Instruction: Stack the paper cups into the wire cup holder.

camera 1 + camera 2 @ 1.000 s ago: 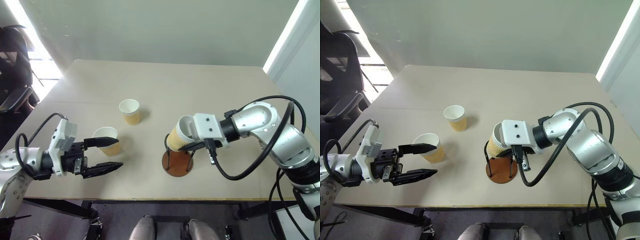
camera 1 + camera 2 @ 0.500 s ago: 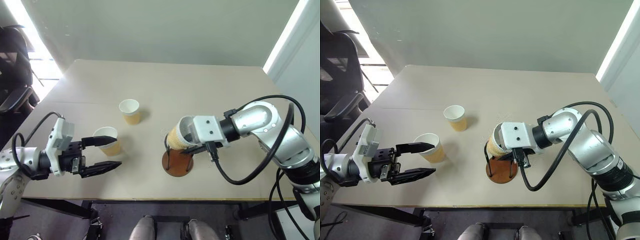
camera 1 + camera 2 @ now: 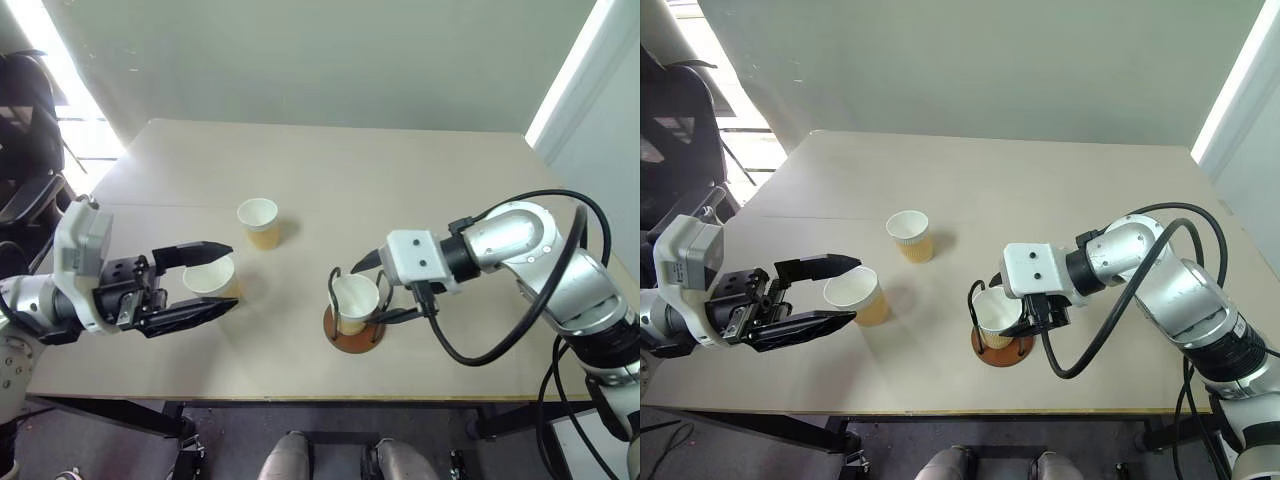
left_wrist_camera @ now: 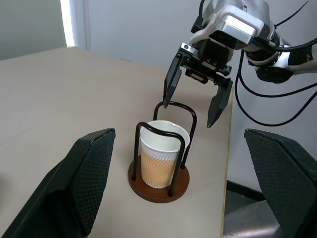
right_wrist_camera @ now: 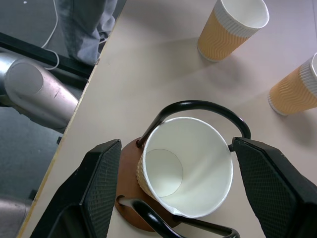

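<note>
The right end effector point(image 3: 378, 290) stood open over the holder point(image 3: 353, 328), its fingers spread to either side and gripping nothing. Just below it, one cup point(image 3: 355, 302) sat upright inside the wire loops on the holder's disc, probably released there to start the stack. The left end effector point(image 3: 210, 280) was wide open and empty, its fingers well above a second cup point(image 3: 214, 279), likely lining up a grasp. The third cup point(image 3: 260, 221) stood beyond on the worktop point(image 3: 420, 180). The left fingers partly hid the second cup.
</note>
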Controlling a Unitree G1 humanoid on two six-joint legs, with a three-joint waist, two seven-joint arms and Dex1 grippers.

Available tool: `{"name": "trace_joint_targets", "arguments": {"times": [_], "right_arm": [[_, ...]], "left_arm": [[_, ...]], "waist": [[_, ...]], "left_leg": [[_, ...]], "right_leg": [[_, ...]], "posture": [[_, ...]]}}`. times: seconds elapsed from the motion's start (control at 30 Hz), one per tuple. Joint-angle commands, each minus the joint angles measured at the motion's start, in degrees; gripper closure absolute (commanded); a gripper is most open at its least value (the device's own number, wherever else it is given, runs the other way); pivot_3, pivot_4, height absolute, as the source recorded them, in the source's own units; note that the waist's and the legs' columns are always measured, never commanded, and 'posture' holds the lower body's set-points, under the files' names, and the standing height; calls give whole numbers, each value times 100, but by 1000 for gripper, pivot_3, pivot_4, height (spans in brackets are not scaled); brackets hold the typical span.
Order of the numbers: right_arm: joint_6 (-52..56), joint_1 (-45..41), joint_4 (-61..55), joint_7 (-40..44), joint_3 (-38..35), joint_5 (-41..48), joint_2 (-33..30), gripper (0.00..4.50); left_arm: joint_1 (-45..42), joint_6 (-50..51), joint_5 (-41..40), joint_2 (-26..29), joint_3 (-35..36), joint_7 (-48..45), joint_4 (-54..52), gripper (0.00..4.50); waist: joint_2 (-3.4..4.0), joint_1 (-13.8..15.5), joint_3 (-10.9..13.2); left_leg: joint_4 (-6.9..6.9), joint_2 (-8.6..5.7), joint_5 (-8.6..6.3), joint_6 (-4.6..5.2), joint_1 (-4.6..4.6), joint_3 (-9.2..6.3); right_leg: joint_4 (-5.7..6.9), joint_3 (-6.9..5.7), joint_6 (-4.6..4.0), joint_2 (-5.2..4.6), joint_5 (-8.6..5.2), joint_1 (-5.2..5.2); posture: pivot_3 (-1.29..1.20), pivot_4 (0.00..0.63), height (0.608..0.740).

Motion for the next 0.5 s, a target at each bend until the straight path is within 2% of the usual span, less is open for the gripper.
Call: {"name": "trace_joint_targets", "arguments": {"times": [0.03,0.23,0.4,0.5], "right_arm": [[14,-288,132,182,-1072,687,-147,824],[513,-217,607,-168,-2860,1809,-391,824],[1185,-251,289,-797,-3557,2979,-122,824],[1382,-206,85,-1004,-3694,3677,114,824]], "left_arm": [[-23,10,-21,203,333,-66,42,0],[159,-126,570,700,610,-243,505,0],[667,-293,1575,1556,386,-755,1008,0],[657,-323,1747,1817,147,-1007,1155,0]], "waist": [[0,5,0],[-3,24,-2],[0,-26,0],[2,-48,1]], "left_leg": [[0,-1,2,1,-1,0],[-1,-2,4,0,-2,0],[-6,4,0,-10,0,0],[-7,10,-4,-15,-1,0]], "right_leg": [[0,0,0,0,0,0],[-5,2,-3,0,-3,2],[-4,2,-7,4,-7,-2],[-4,3,-8,11,-10,-7]], "posture": [[0,150,740],[0,150,740],[0,150,740],[0,150,740]]}}
